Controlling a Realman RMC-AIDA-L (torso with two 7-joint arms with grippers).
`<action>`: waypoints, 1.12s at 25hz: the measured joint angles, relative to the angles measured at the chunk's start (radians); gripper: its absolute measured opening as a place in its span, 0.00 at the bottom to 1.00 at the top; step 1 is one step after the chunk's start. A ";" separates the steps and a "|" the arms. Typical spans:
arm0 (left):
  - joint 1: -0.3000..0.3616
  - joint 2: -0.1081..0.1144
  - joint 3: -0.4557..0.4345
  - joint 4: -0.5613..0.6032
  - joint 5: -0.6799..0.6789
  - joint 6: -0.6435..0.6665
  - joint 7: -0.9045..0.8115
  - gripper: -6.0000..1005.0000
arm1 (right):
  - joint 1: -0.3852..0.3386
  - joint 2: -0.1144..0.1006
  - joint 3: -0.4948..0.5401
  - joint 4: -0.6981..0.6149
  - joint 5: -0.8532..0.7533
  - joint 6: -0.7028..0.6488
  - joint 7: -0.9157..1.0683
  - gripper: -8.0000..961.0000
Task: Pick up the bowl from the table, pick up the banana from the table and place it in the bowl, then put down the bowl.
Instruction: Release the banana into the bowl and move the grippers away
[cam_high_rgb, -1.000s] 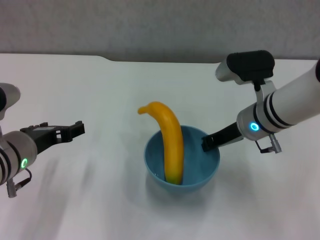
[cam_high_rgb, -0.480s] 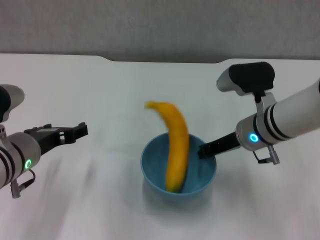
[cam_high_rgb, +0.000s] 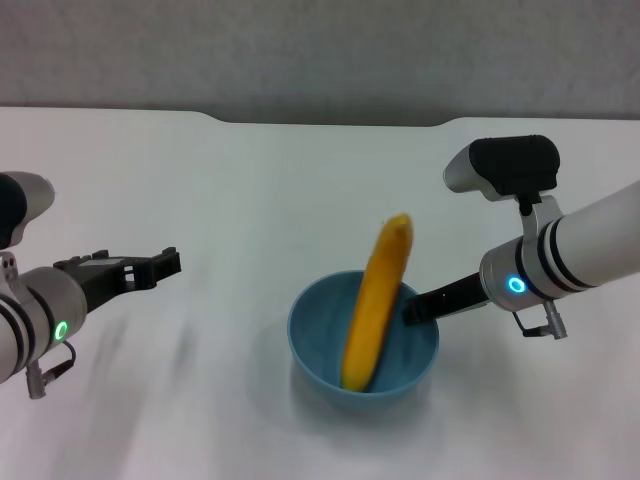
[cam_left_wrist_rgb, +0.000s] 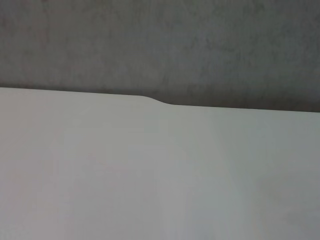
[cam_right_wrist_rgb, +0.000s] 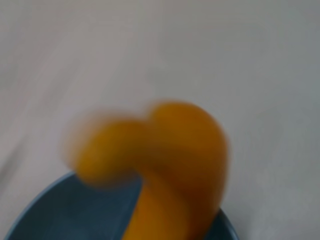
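Since the earlier frames, the banana (cam_high_rgb: 376, 303) has been swinging inside the bowl (cam_high_rgb: 318, 322), its upper end now leaning toward the right edge of the surface (cam_high_rgb: 250, 180) instead of the left, and the bowl has stayed near the middle.

Largest in view, the white surface is stretching across everything, with a shallow notch in its far edge. On it, toward the near edge and a little right of centre, the light blue bowl is sitting or hanging just above; which, I cannot tell. The banana is standing steeply in the bowl, its lower end at the bottom, its upper end rising above the rim. In the right wrist view the banana (cam_right_wrist_rgb: 175, 165) is blurring over the bowl (cam_right_wrist_rgb: 65, 210).

The right gripper (cam_high_rgb: 415, 308) is clamping the bowl's right rim. The left gripper (cam_high_rgb: 150, 264) is hovering by the left edge, holding nothing, its jaws wide open.
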 joint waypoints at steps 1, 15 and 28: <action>0.000 0.000 0.000 0.000 0.000 0.000 0.001 0.90 | -0.002 0.000 0.000 0.001 0.000 0.000 0.000 0.06; 0.007 -0.001 0.002 -0.004 0.000 -0.011 0.001 0.90 | -0.008 -0.001 0.000 0.001 -0.008 0.008 0.000 0.07; 0.010 0.001 0.001 -0.001 0.000 -0.011 0.003 0.90 | -0.063 -0.006 -0.002 0.090 -0.015 0.022 -0.031 0.42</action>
